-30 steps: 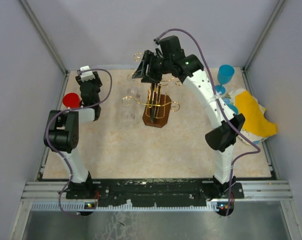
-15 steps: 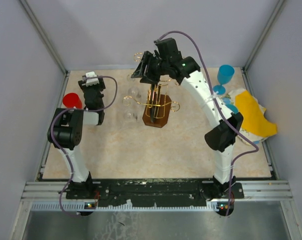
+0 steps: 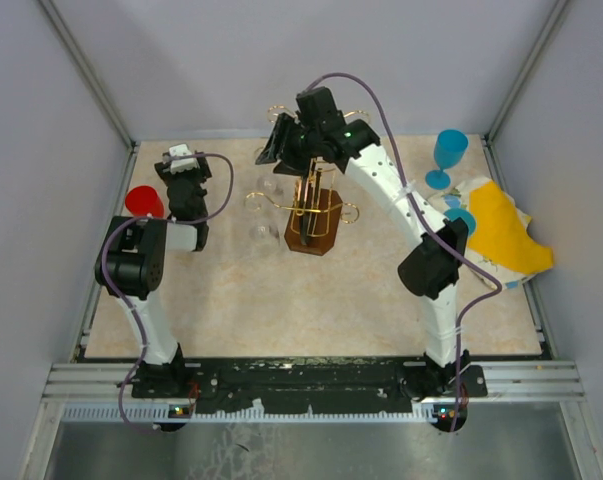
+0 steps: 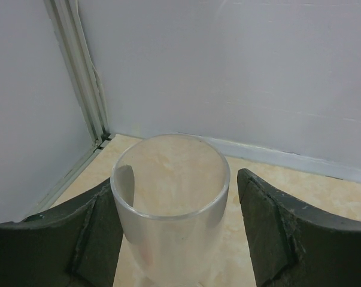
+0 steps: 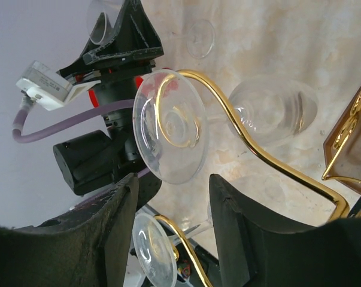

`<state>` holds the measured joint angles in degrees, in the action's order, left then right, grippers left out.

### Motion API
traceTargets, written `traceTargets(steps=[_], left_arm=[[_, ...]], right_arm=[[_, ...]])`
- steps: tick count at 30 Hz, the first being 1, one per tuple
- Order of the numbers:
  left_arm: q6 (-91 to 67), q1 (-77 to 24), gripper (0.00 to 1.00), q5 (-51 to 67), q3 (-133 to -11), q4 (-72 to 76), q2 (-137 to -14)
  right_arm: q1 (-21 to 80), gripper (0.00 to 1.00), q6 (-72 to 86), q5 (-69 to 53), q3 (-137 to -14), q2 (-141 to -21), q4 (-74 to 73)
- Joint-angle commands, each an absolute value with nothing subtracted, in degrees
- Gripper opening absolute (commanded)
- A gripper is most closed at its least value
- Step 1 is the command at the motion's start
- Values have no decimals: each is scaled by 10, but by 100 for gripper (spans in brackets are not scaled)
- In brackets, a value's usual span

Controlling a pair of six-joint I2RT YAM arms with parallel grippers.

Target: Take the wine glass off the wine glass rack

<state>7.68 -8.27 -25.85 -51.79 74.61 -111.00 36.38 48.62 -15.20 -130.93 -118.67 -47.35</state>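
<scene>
Since a second ago the right arm has swung left. Its elbow now sits nearer the wine glass rack (image 3: 311, 215), and the right gripper (image 3: 273, 150) has slid over the rack's top toward the left-hand hooks. The left gripper (image 3: 180, 160) has only turned a little near the far left corner.

From above, the rack stands upright on its dark base in the far middle of the table (image 3: 281, 310). A red cup (image 3: 141, 200) sits just beside the left arm. A blue goblet (image 3: 449, 152) and a yellow cloth (image 3: 506, 232) lie at the right side, well apart from the rack.

In the left wrist view, a clear glass (image 4: 168, 203) sits between the left gripper's fingers (image 4: 90, 233). One finger overlaps its wall, and floor shows between the glass and the other finger. The jaws are spread and not clamped on it.

In the right wrist view, the wine glass (image 5: 168, 134) hangs on the rack. Its round foot is caught on a curled gold hook arm (image 5: 252, 149) and its stem runs to the bowl on the right. The right gripper's fingers (image 5: 114, 227) are spread apart, just short of the foot and not touching it. A second glass foot (image 5: 150, 251) shows on a lower hook, between the fingers.
</scene>
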Motion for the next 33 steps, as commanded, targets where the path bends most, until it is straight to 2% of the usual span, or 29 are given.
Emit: traceTargets(steps=[1,4,13,20,22,29,33], left_arm=[[58,-84,77,-248,-521,762,-1114],[58,-84,78,-246,-519,761,-1110],[59,-84,79,-243,-520,751,-1104],[52,-83,80,-214,-521,741,-1089],[47,-83,81,-212,-527,728,-1086],[46,-83,81,-207,-527,720,-1079],[37,-83,82,-199,-527,707,-1072]], right_arm=[[364,49,488,-123,-1317,-1182,-443],[364,42,492,-122,-1308,-1181,-430],[364,35,497,-129,-1324,-1196,-421],[363,39,499,-134,-1317,-1203,-391],[364,35,502,-136,-1309,-1205,-382],[362,9,504,-133,-1285,-1195,-350],[361,3,505,-139,-1278,-1187,-344]])
